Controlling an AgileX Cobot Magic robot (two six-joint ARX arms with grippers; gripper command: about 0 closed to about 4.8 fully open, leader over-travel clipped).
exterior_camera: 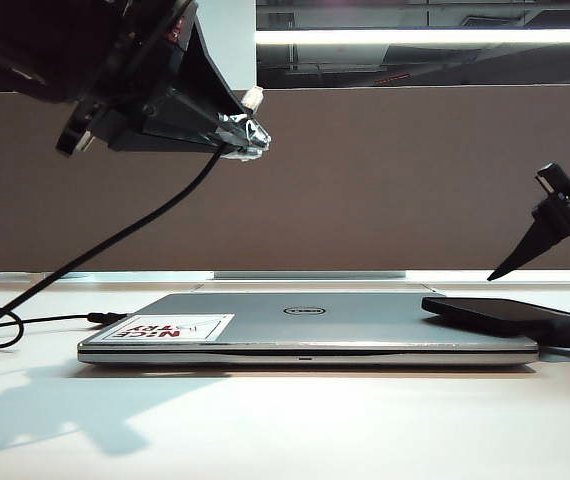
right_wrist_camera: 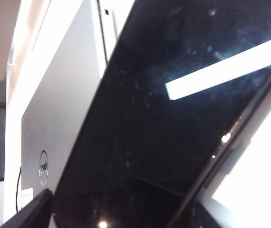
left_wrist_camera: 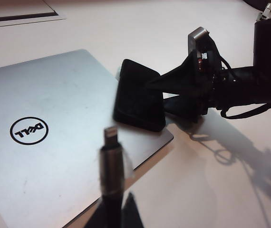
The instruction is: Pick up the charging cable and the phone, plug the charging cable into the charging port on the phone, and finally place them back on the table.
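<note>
The charging cable [exterior_camera: 135, 235] hangs as a thin black cord from my left gripper [exterior_camera: 250, 135], which is raised high at the upper left and shut on it. Its silver plug [left_wrist_camera: 111, 142] sticks out past the fingertips of the left gripper [left_wrist_camera: 114, 209] and points upward. The phone [exterior_camera: 495, 312] [left_wrist_camera: 138, 95], a glossy black slab, lies on the right corner of the silver laptop [exterior_camera: 365, 325]. My right gripper [exterior_camera: 535, 300] [left_wrist_camera: 166, 92] is open, one finger on each side of the phone [right_wrist_camera: 164, 118]. The charging port cannot be made out.
The shut Dell laptop [left_wrist_camera: 54, 142] with a sticker [exterior_camera: 170, 328] lies on the white table [exterior_camera: 285, 420]. Another black cord with a black plug [exterior_camera: 95, 318] lies at the laptop's left. A brown fabric divider [exterior_camera: 385, 180] stands behind.
</note>
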